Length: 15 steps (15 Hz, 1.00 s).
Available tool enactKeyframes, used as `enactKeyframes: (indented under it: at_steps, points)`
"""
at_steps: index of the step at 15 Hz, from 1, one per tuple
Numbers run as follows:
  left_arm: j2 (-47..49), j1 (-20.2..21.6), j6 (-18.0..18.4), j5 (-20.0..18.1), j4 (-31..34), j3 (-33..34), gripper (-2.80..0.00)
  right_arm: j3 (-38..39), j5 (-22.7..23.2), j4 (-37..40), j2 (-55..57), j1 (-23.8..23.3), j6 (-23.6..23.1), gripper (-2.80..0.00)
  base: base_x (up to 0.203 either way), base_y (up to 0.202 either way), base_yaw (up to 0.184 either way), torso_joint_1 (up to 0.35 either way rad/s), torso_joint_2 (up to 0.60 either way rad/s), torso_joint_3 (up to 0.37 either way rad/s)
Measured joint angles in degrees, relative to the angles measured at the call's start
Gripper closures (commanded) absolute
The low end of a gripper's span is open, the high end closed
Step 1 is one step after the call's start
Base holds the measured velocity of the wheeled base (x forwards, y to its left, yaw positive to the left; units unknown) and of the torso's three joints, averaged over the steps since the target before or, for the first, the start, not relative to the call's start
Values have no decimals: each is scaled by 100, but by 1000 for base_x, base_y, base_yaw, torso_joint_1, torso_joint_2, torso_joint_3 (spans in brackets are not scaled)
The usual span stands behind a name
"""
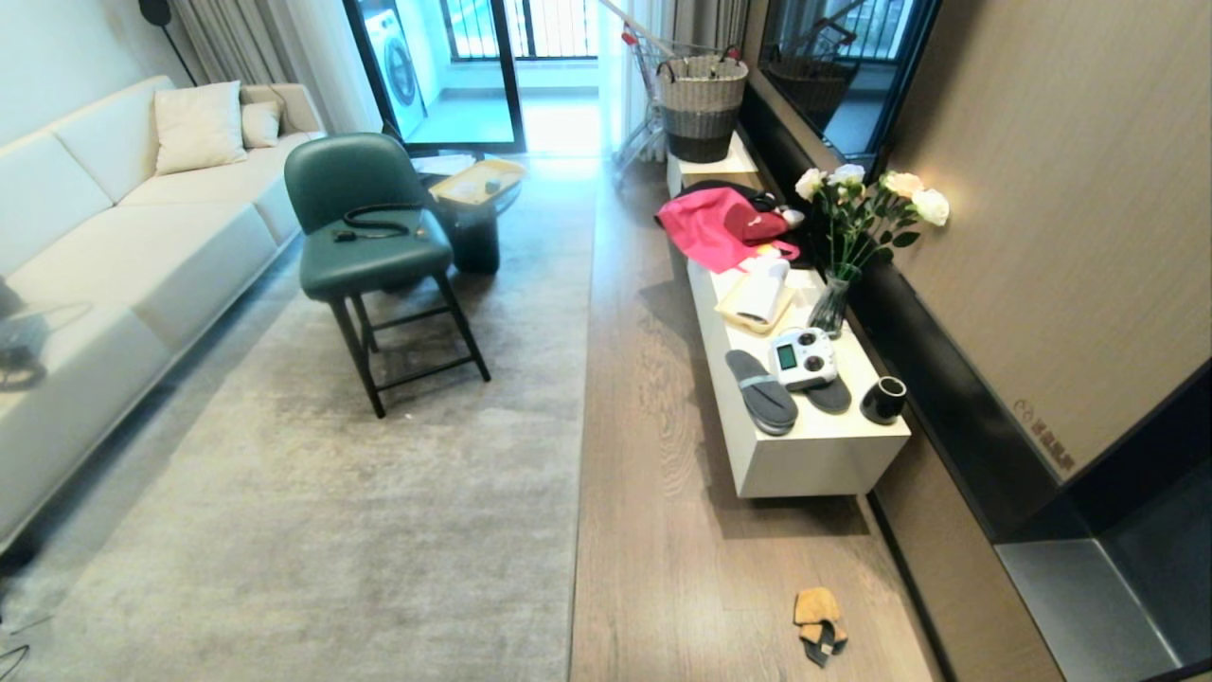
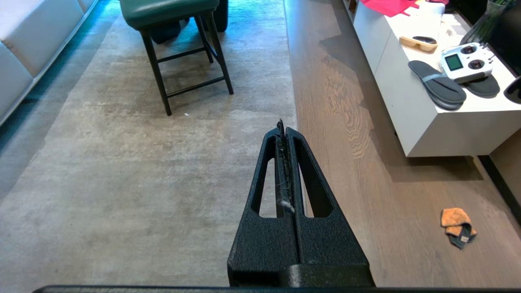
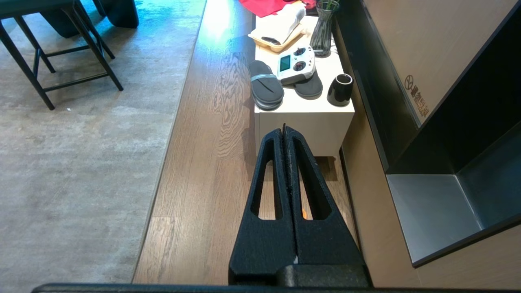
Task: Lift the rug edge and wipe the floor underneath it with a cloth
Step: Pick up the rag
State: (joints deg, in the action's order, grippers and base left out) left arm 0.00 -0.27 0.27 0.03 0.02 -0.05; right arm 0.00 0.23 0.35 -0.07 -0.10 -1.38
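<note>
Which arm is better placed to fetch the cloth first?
Right, probably. The cloth lies on the floor right of the rug edge, on the right tool side; the left tool hangs over that edge.

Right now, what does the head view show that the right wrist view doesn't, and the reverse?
Head view only: the sofa, the basket, the white flowers and the cloth lying on the floor.
Right wrist view only: the right gripper, jaws shut and holding nothing; a scrap of orange shows through its frame, too little to identify.
Both: the rug edge, the white bench with slippers, a remote and a black cup, and the chair legs.
</note>
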Motion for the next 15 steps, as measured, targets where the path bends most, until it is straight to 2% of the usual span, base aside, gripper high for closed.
enactKeyframes:
  at_steps: [15]
  points:
    - [0,0,0,1,-2,0,0,0,-2,-2,0,0,20,0,0,0,0,0,0,0]
